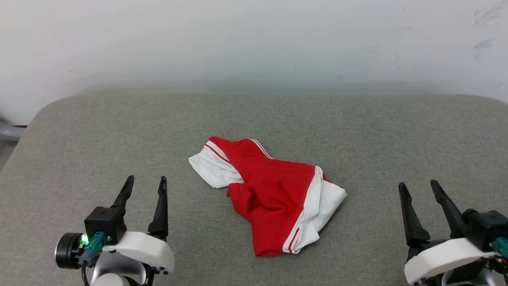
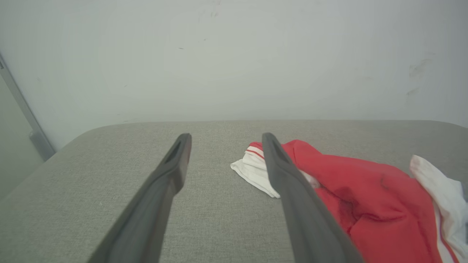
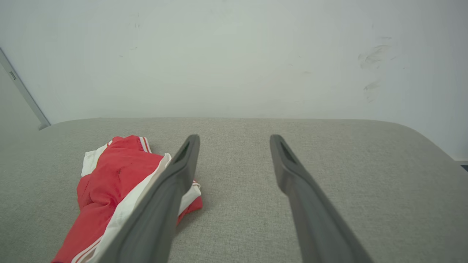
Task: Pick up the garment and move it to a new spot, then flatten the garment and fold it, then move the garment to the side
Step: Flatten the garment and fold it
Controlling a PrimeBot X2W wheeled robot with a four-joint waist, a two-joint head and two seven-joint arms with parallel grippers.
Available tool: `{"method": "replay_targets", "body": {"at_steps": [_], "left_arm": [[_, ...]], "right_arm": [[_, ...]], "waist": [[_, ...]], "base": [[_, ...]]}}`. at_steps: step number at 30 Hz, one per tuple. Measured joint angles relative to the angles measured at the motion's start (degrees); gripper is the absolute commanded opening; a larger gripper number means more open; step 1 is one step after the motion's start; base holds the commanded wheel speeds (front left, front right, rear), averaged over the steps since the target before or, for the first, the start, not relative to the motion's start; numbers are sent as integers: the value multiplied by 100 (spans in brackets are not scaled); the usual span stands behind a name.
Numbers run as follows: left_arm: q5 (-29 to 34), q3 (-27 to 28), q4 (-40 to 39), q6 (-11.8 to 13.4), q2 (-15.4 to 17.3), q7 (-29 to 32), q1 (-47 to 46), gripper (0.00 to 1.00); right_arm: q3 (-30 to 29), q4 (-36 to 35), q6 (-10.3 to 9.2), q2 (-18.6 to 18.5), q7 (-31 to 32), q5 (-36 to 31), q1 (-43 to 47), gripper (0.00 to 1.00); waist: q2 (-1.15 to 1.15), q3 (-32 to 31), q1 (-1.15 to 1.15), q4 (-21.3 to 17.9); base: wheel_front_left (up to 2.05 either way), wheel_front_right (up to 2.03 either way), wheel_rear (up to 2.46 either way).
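At the middle of the table (image 1: 99, 131), a shirt (image 1: 274, 186) in a heap, resting on the surface, touching neither gripper. At near left, well to the left of the shirt, the left gripper (image 1: 146, 180), over the table, fingers pointing toward the far side. At near right, well to the right of the shirt, the right gripper (image 1: 418, 184), pointing the same way. Shirt between the two. Behind the table's far edge, a wall (image 1: 254, 39). At far left, just beside the table's corner, a post (image 1: 8, 134) against the wall.
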Motion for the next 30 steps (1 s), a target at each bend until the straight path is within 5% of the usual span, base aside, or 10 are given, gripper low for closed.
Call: {"method": "replay_targets", "body": {"at_steps": [11, 17, 30], "left_arm": [[7, -21, -183, 49, 14, -37, -1, 100], [41, -87, -315, 81, -82, -105, -187, 100], [82, -252, -194, 56, -378, -326, -610, 100]], "right_arm": [[-33, -57, 0, -1, 227, 38, -3, 100], [309, -42, 0, -83, 1478, 219, -125, 100], [1592, -142, 0, -962, 3640, 1049, -879, 100]], "waist": [[0, 122, 0, 28], [0, 290, 0, 211], [0, 805, 0, 797]], "base": [[0, 0, 0], [0, 0, 0], [0, 0, 0]]}}
